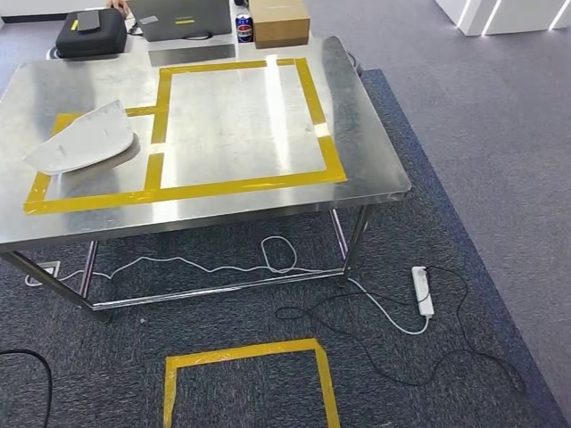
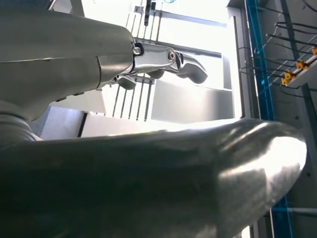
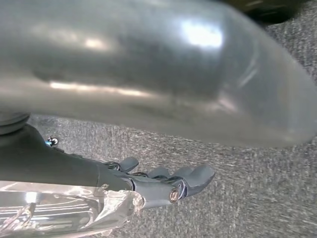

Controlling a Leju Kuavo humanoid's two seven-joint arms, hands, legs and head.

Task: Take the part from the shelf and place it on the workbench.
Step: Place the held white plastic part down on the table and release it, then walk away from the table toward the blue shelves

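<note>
A white curved part [image 1: 87,138] lies on the left side of the steel workbench [image 1: 363,152], partly over the smaller yellow-taped box. The larger taped rectangle [image 1: 243,183] beside it is bare. In the left wrist view my left hand [image 2: 75,69] has its fingers [image 2: 168,57] stretched out straight with nothing between them and the thick thumb. In the right wrist view my right hand [image 3: 157,183] is stretched out the same way above grey carpet. A glossy pale surface [image 3: 56,213] lies along its underside, and I cannot tell what it is.
At the bench's far edge stand a black case [image 1: 91,34], a laptop [image 1: 182,18], a drink can [image 1: 244,28] and a cardboard box [image 1: 279,21]. Cables and a white power strip [image 1: 424,292] lie on the carpet under and right of the bench. A yellow tape square [image 1: 249,357] marks the floor nearer me.
</note>
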